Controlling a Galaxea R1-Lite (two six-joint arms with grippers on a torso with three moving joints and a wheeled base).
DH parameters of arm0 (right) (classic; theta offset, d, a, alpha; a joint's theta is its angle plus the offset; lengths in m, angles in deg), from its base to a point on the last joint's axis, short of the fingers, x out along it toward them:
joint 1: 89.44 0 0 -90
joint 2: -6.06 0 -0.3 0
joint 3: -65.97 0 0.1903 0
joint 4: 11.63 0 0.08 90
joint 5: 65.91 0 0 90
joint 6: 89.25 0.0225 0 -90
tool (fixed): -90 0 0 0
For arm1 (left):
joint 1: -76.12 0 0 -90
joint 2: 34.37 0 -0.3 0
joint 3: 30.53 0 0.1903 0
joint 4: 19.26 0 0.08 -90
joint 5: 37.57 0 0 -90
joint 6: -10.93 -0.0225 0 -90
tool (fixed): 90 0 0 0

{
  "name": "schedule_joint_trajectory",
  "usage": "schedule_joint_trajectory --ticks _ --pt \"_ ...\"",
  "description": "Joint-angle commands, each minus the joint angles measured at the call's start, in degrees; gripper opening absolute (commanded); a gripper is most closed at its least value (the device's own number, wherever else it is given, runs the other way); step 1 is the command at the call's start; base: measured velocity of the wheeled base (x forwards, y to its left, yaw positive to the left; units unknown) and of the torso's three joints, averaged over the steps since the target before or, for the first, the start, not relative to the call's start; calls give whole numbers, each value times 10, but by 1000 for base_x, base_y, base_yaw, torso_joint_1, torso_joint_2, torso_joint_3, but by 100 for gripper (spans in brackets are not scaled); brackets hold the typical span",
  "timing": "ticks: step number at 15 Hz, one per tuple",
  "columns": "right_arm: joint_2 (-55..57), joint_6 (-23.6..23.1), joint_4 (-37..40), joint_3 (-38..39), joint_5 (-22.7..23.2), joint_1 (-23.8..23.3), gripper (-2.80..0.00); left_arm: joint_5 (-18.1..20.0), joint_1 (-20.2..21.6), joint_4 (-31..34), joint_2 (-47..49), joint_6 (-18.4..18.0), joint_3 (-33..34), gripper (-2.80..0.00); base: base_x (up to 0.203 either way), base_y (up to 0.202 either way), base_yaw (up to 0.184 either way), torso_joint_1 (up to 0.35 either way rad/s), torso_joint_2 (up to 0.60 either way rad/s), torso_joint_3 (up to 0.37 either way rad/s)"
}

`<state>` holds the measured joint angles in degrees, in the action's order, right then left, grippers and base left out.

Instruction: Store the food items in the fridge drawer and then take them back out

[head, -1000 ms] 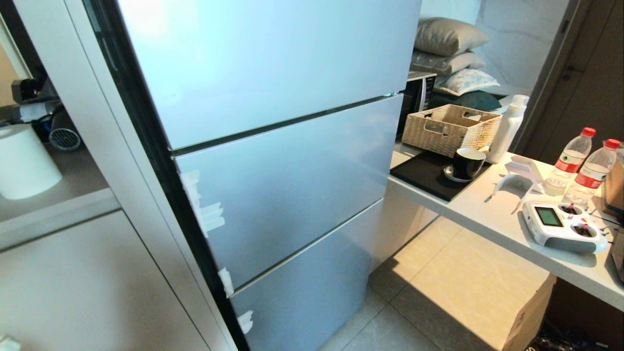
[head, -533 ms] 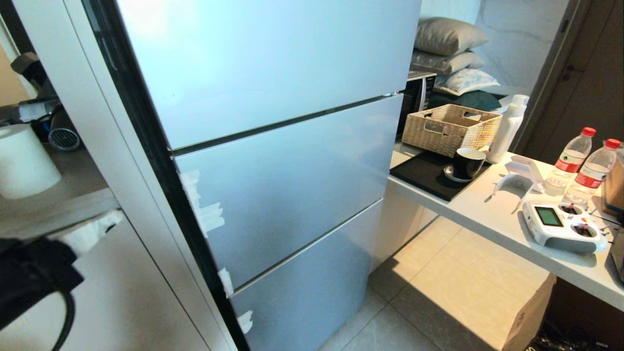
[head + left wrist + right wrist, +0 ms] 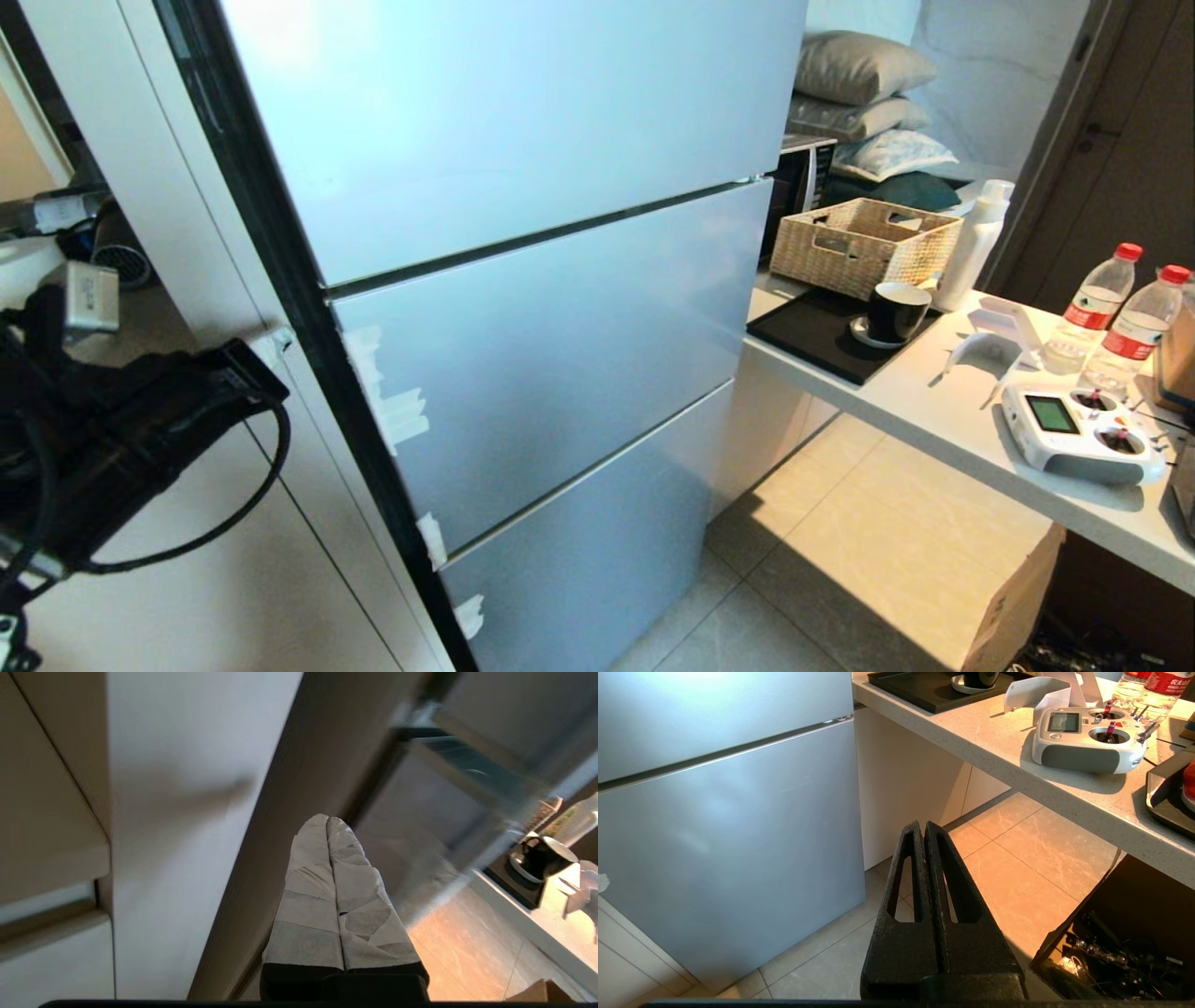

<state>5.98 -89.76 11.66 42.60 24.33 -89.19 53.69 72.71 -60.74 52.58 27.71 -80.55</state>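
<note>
Fridge (image 3: 523,308) fills the head view, all three silver door panels closed, whitish tape scraps along the left edge. No fruit and no clear drawer visible from outside; the task's things cannot be located, save a sliver of something red on a dark tray (image 3: 1169,798) at the edge of the right wrist view, too cropped to name.

Left gripper (image 3: 328,820): tape-wrapped fingers (image 3: 308,896) pressed flat together, nothing between them. Tips point at the dark side edge of the fridge, just beside it; touching or not, cannot tell. White cabinet panel (image 3: 177,812) lies to one side of the tips, the fridge front to the other. In the head view the left arm (image 3: 121,420) shows as a black mass with a looped cable, low at the left, beside the white cabinet.

Right gripper (image 3: 924,826): black fingers closed tip to tip, empty. It hangs above the tiled floor (image 3: 1017,868), well apart from the fridge's lower door. Off to its side stands the countertop (image 3: 971,742), carrying a white remote controller (image 3: 1083,742). Further along the counter: black cup (image 3: 896,313), wicker basket (image 3: 864,245), two water bottles (image 3: 1125,322). An open cardboard box (image 3: 1120,933) sits on the floor under the counter, near the right fingers.
</note>
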Motion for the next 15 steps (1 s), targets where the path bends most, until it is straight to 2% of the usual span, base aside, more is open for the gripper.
schedule_joint_trajectory --ticks 1,3,15 --pt "1 0 0 0 0 0 -280 0 0 -5 27 1 -10 -280 0 0 0 0 0 0" --pt "1 0 0 0 0 0 -280 1 -1 -3 29 2 -14 -280 0 0 0 0 0 0" --pt "1 0 0 0 0 0 -280 5 -70 -1 41 2 -23 -280 0 0 0 0 0 0"
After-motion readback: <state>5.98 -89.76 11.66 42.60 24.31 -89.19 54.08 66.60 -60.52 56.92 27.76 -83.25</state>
